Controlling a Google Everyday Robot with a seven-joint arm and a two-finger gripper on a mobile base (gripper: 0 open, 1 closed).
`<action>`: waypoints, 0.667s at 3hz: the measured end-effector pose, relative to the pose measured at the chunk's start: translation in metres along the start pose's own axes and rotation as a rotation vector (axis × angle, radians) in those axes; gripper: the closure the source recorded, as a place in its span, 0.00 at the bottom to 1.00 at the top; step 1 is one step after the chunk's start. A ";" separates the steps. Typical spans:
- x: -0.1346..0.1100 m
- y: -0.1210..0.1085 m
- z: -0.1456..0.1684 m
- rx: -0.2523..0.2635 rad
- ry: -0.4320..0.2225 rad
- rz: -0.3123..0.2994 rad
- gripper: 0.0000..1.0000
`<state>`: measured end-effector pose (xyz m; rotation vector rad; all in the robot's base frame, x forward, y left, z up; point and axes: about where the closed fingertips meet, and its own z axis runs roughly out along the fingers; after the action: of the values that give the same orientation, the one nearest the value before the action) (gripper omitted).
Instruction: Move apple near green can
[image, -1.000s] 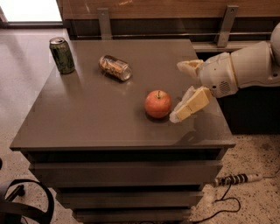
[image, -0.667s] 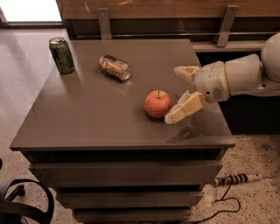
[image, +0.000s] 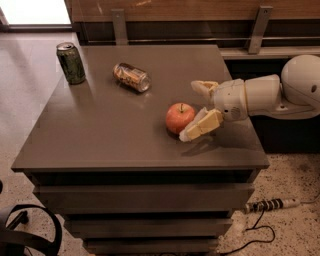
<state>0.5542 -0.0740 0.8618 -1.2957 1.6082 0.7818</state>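
Apple (image: 180, 117) is sitting upright on the table (image: 100, 135), right of centre and toward the front edge, stem pointing up. Green can (image: 71, 62) is standing upright at the far left corner, well apart from the apple and diagonally across the top. Orange can (image: 131, 77) is lying on its side between the two, nearer the green one, touching neither.

Gripper (image: 192, 111) is reaching in from the right, low over the tabletop, at the apple's right side. Jaws are standing wide open — wider than the apple. Near finger (image: 205, 125) is angling along the apple's front-right, tip just beside the fruit near the table surface; can't tell if it's touching. Far finger (image: 202, 88) is sitting behind and to the right of the apple, clear of it. Nothing is being gripped — apple is resting on the table, partly inside the open span.

White arm (image: 260, 95) is running off to the right edge, ending in a rounded joint housing. Finger shadow is falling on the table just in front of the gripper.

Table is a dark grey unit with drawer fronts below. Power strip (image: 272, 204) with a cable is lying on the speckled floor at lower right. Dark chair part (image: 25, 235) is showing at bottom left.
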 end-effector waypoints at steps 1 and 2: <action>-0.002 -0.002 0.015 -0.025 -0.043 -0.014 0.00; 0.001 -0.005 0.023 -0.030 -0.076 -0.027 0.00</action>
<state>0.5651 -0.0551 0.8523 -1.2913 1.5213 0.8321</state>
